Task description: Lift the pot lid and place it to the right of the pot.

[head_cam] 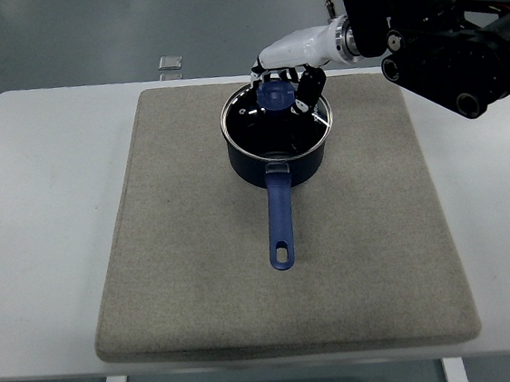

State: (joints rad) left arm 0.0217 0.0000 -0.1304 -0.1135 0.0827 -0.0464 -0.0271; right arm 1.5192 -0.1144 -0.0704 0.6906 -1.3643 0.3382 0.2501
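A dark blue metal saucepan (279, 156) stood upright on the mat, its long blue handle (279, 216) pointing toward the near edge. A glass lid with a steel rim (266, 121) and a round blue knob (273, 93) covered it, seemingly tilted.

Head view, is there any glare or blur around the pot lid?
Head view: sharp overall; small bright glints on the glass lid and its metal rim; knob clearly visible under the right hand; soft, even lighting, faint shadow beside the pot.
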